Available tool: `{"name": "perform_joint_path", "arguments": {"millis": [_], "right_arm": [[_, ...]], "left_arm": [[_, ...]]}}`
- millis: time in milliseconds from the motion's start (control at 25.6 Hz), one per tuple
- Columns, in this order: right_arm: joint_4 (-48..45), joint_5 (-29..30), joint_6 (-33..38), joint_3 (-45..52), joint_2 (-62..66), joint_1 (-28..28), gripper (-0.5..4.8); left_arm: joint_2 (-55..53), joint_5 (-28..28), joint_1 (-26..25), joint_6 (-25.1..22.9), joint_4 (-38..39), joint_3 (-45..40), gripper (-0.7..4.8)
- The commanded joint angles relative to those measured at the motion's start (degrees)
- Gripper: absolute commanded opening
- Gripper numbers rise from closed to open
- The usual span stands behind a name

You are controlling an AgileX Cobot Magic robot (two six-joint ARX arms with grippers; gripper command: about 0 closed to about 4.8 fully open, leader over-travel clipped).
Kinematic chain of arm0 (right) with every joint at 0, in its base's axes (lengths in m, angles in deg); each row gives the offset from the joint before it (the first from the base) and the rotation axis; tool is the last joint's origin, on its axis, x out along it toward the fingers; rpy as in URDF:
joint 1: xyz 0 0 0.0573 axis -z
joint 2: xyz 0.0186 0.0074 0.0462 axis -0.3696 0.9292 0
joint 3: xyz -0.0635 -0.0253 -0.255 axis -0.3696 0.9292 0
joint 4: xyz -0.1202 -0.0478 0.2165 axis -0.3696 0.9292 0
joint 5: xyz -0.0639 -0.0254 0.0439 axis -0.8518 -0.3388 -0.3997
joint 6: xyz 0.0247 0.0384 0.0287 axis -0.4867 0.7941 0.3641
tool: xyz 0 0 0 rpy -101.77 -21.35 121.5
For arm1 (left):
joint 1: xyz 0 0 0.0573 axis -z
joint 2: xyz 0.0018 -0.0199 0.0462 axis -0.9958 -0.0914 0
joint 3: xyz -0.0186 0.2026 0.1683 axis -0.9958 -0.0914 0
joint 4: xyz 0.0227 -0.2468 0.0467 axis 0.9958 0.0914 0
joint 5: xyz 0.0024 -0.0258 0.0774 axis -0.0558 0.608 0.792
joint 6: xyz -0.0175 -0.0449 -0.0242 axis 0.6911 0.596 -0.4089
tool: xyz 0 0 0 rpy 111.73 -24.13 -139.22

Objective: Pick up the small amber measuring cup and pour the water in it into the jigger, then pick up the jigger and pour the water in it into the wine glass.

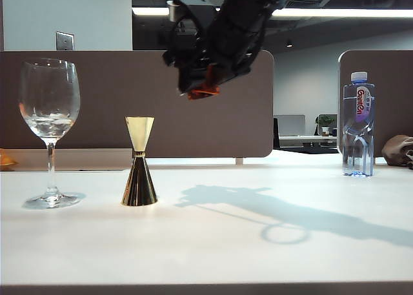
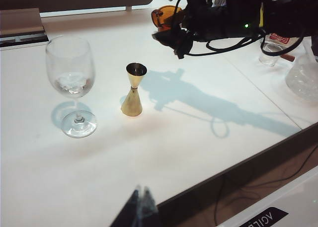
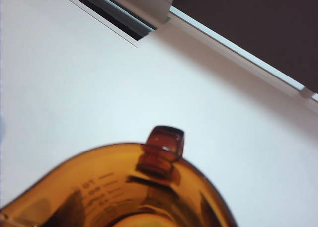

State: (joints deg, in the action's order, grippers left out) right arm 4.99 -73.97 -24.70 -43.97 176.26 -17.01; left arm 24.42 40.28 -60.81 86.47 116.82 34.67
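My right gripper (image 1: 201, 81) hangs high over the table, up and to the right of the jigger, shut on the small amber measuring cup (image 1: 205, 88). The cup is tilted. In the right wrist view its rim and small handle (image 3: 162, 146) fill the foreground; whether it holds water I cannot tell. The gold jigger (image 1: 139, 172) stands upright on the white table, narrow cone up. Left of it stands the wine glass (image 1: 50, 114) with a little clear water in its bowl. My left gripper (image 2: 140, 192) hangs shut well above table height, holding nothing.
A clear plastic bottle (image 1: 358, 124) with a white cap stands at the back right, beside a brown bundle (image 1: 399, 150). A brown partition (image 1: 116, 95) runs behind the table. The left wrist view shows a small clear glass (image 2: 271, 53) and a clear vessel (image 2: 303, 78) at the far side.
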Motion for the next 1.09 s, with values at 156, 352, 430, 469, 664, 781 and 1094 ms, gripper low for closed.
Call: {"name": "perform_joint_path", "arguments": {"millis": [156, 352, 430, 469, 664, 781, 1094], "right_arm": [[-2.60, 2.10, 3.76, 8.98, -10.60, 2.51, 0.20], [-9.31, 3.26, 7.30, 20.22, -17.73, 3.52, 0.21], [-12.85, 3.15, 8.74, 24.09, -19.04, 3.54, 0.21], [-15.37, 2.97, 9.92, 26.53, -19.58, 3.56, 0.21], [-26.34, 0.04, 15.80, 35.71, -19.30, 3.65, 0.21], [-31.04, -2.01, 17.57, 39.69, -18.36, 3.72, 0.21], [-40.74, -1.73, 22.12, 41.24, -6.14, 4.87, 0.21]], "left_arm": [[-0.02, -0.02, -0.02, 0.02, -0.33, 0.09, -0.02], [-0.02, -0.02, -0.02, 0.02, -0.33, 0.09, -0.02], [-0.04, -0.02, -0.02, 0.02, -0.33, 0.07, -0.02], [-0.04, -0.02, -0.02, 0.02, -0.33, 0.07, -0.02], [-0.04, -0.02, -0.02, 0.02, -0.33, 0.09, -0.02], [-0.04, 0.00, -0.02, 0.02, -0.33, 0.09, -0.02], [-0.04, -0.02, -0.02, 0.02, -0.33, 0.07, -0.02]]}}
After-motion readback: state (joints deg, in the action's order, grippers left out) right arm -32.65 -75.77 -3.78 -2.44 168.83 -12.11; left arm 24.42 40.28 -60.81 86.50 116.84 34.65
